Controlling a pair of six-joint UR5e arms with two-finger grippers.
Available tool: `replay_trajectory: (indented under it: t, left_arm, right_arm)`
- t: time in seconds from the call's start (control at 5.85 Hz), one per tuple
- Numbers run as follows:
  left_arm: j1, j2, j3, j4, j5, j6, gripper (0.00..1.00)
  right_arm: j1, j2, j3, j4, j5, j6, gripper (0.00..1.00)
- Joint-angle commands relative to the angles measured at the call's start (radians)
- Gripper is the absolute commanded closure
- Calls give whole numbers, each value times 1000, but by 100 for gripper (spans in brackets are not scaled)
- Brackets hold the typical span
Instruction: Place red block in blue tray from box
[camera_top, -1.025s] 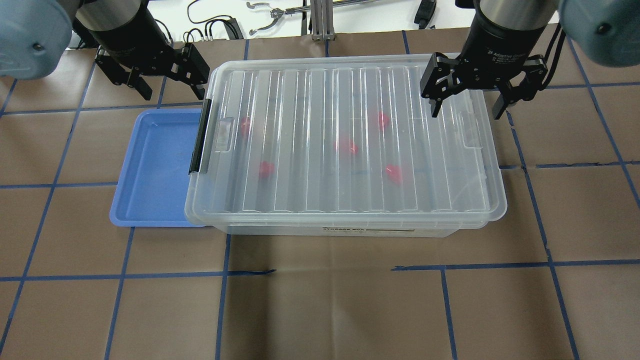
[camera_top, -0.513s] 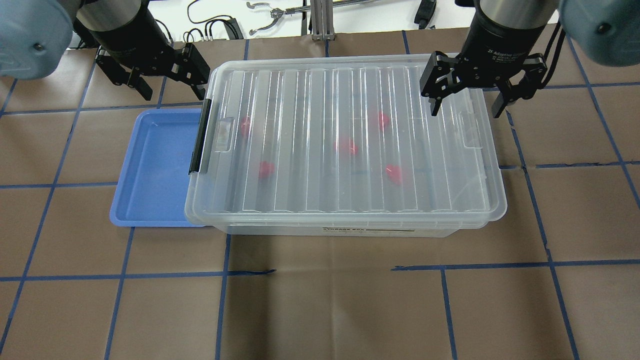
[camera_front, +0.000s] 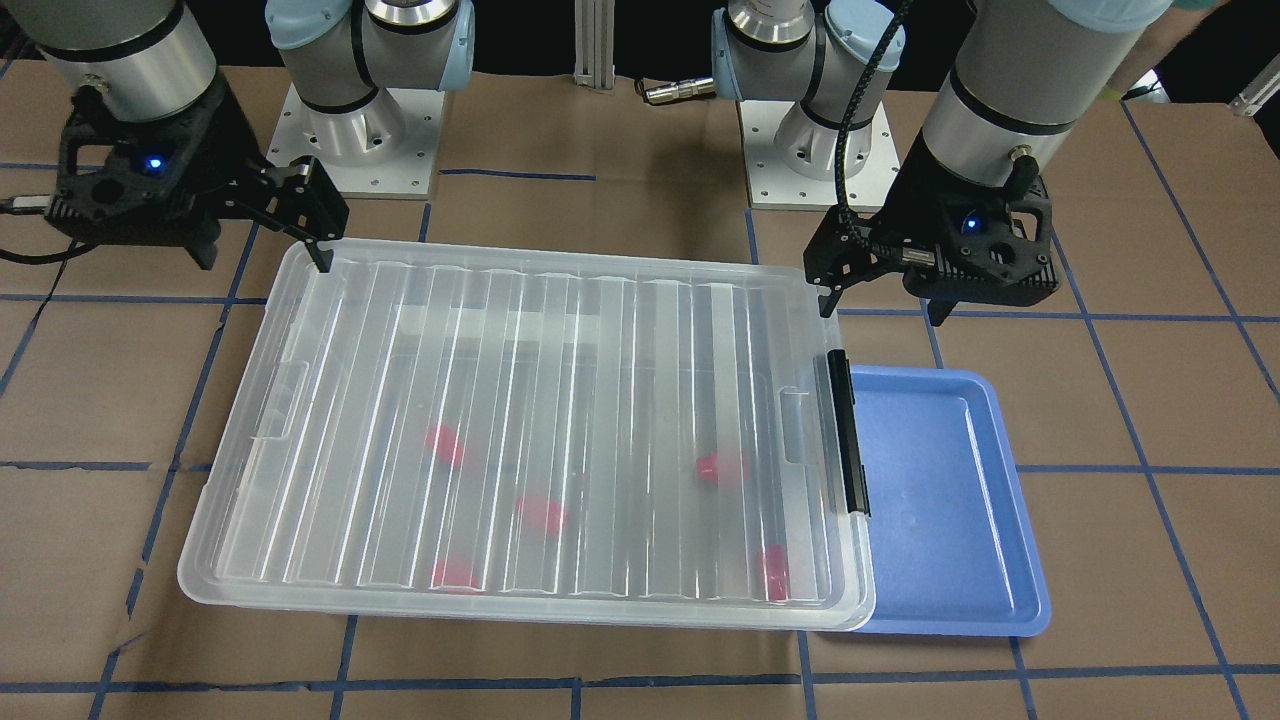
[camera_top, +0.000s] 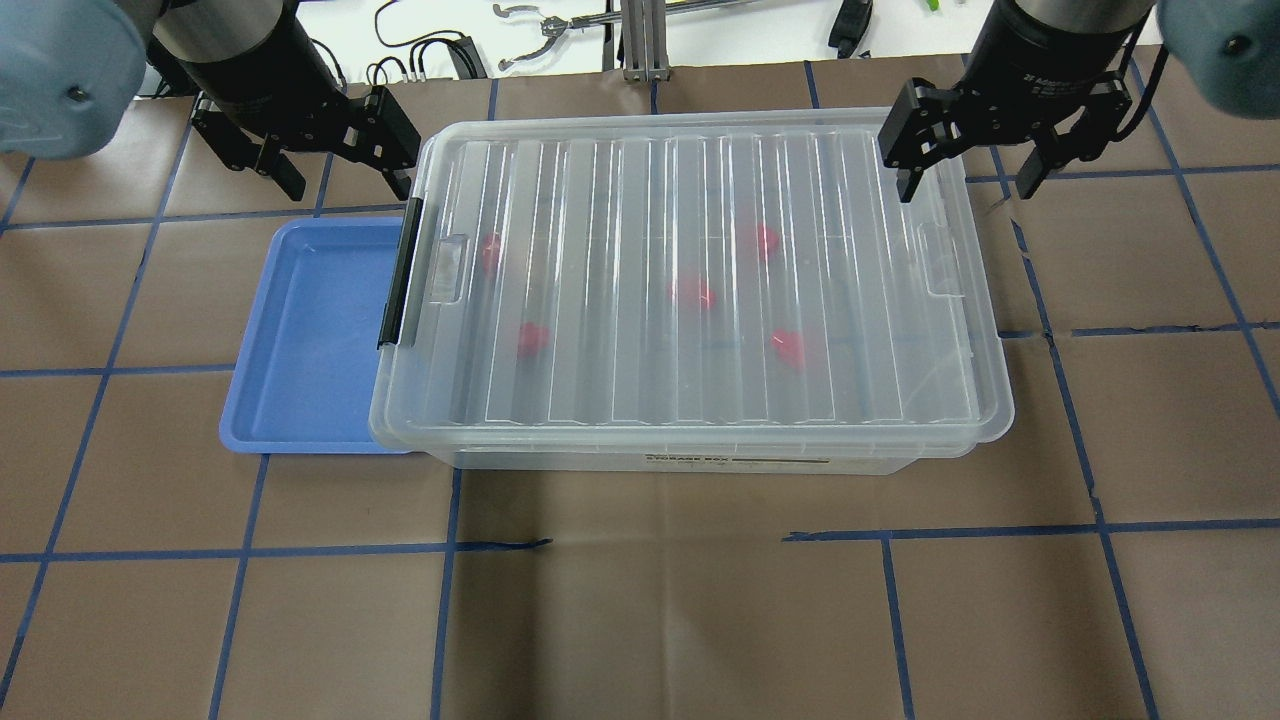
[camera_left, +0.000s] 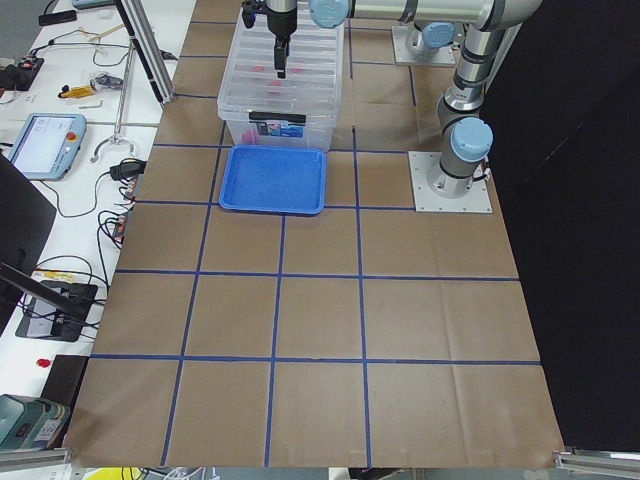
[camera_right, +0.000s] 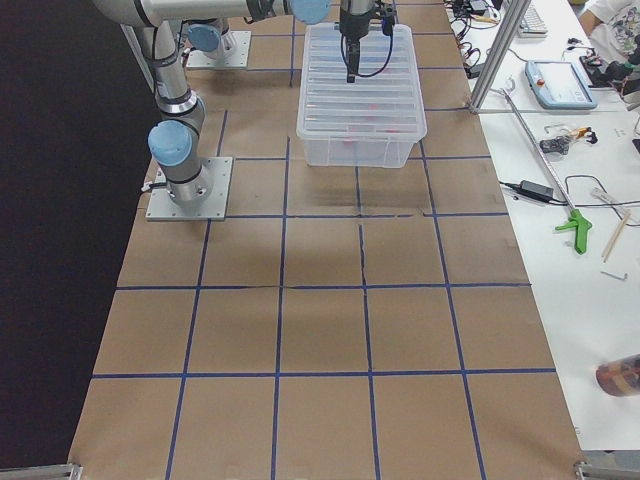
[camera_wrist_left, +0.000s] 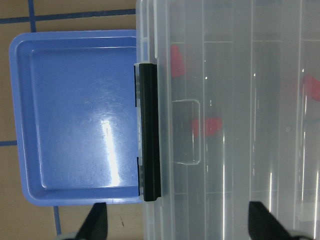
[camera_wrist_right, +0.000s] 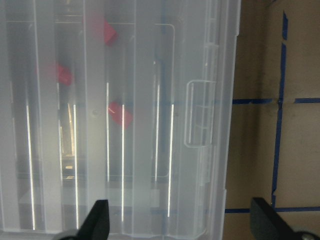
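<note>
The box (camera_top: 600, 200) is a clear bin with its ribbed lid on and a black latch (camera_top: 402, 275) at its left end. Several red blocks show blurred through the lid, one near the middle (camera_top: 693, 292); they also show in the front view (camera_front: 541, 513) and both wrist views (camera_wrist_left: 207, 126) (camera_wrist_right: 120, 114). The blue tray (camera_top: 310, 340) lies empty against the latch end, partly under the lid's edge. My left gripper (camera_top: 345, 185) is open high above the box's latch end. My right gripper (camera_top: 967, 190) is open high above the box's right end.
Brown paper with blue tape lines covers the table (camera_top: 640, 600). Cables and tools (camera_top: 540, 30) lie beyond the far edge. The arm bases (camera_front: 360, 140) stand on the robot's side of the box.
My right gripper has moved toward the table's far edge and a little right, still high above the box's right end. The left gripper, the box and the tray have not moved.
</note>
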Motion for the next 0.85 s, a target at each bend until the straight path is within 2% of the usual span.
replay_trajectory:
  t: [0.0,0.34,0.68]
  left_arm:
    - [0,0,0,0,0,0,2]
    - [0,0,0,0,0,0,2]
    - [0,0,2,0,0,0,2]
  right_arm:
    - [-101,29,28,-22,-4,-83,0]
    - [-107,44,77,-89,-6,-83,0]
    - [-132,60,88,-103,-6,-89,0]
